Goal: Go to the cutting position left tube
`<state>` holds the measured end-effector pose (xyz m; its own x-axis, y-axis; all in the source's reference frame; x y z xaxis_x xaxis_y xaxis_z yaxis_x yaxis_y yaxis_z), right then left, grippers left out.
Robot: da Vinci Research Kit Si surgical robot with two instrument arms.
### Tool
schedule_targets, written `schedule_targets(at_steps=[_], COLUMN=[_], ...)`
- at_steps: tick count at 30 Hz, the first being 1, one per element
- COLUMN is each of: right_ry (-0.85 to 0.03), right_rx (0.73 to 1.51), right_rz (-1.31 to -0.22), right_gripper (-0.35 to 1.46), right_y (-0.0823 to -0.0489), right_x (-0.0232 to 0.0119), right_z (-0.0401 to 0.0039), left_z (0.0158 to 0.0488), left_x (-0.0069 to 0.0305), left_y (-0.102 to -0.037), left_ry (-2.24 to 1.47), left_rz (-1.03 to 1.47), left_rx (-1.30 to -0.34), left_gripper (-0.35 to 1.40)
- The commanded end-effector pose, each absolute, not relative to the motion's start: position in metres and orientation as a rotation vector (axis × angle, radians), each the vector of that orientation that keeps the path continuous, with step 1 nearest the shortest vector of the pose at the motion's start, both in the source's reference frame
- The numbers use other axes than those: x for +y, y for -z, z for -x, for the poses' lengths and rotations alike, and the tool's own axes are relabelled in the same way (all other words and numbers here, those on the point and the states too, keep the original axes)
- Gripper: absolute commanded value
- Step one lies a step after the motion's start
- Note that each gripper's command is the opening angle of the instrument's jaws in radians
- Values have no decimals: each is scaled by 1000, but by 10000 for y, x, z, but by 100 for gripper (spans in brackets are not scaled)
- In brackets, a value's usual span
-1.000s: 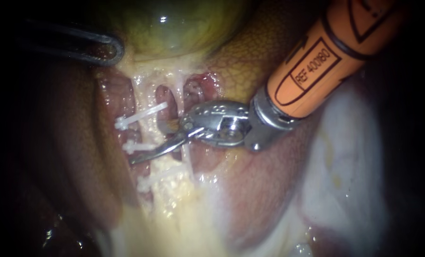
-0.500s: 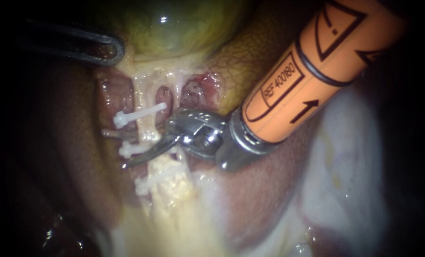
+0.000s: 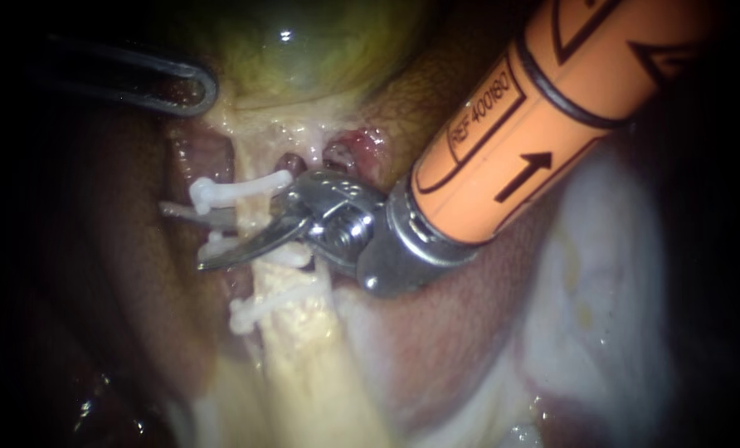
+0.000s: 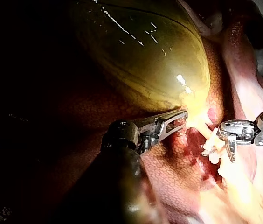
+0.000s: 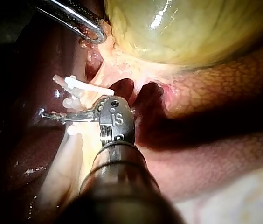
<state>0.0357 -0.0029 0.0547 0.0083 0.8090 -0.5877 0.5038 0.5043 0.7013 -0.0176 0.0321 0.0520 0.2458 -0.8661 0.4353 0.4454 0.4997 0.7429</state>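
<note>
Close view of a mottled brown-red liver with a glossy green-yellow gallbladder resting at its upper edge. From the gallbladder's lower edge a pale yellow left tube runs down a raw red cleft in the middle of the liver. Three white plastic clips cross this tube: an upper clip, a middle clip and a lower clip.

The right instrument, with an orange shaft and a silver metal wrist, comes in from the upper right. Its two thin blades are parted and straddle the left tube between the upper and middle clips, one blade in front of the tube and one behind it. The front blade partly hides the middle clip.

The left instrument, dark with slotted metal jaws, reaches to the gallbladder's lower edge. Its jaws are clenched on pale tissue there, well apart from the clips.
</note>
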Motion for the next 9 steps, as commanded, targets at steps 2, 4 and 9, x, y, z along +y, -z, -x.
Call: schedule_targets(at_steps=[2,4,9], right_ry=[-346,-346,-358], right_rx=[1647,1647,1638], right_rz=[-1139,-1139,-1153], right_gripper=[106,106,106], right_y=[-548,-548,-549], right_x=[-30,-30,-30], right_z=[-357,-357,-357], left_z=[176,176,176], left_x=[321,321,321], left_y=[-520,-520,-520], left_ry=[955,955,955], left_rz=[-532,-532,-532], left_rx=[-943,-943,-943], left_gripper=[-35,-35,-35])
